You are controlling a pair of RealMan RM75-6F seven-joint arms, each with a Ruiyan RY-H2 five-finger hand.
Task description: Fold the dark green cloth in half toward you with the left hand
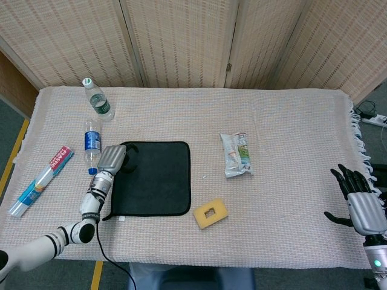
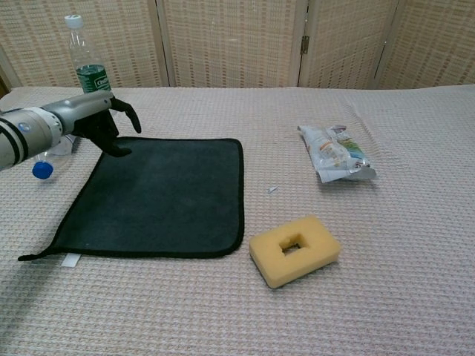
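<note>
The dark green cloth [image 1: 155,178] [image 2: 165,194] lies flat and unfolded on the table, black-edged, with a white tag at its near left corner. My left hand [image 1: 113,158] [image 2: 102,119] hovers over the cloth's far left corner, fingers curled downward and apart, holding nothing. My right hand [image 1: 362,202] stays at the table's right near edge, fingers spread, empty; the chest view does not show it.
A yellow sponge [image 1: 210,212] [image 2: 295,249] sits right of the cloth's near corner. A snack packet [image 1: 236,154] [image 2: 335,153] lies further right. Two water bottles [image 1: 92,144] [image 2: 87,65] and a toothpaste box [image 1: 42,179] lie left of the cloth.
</note>
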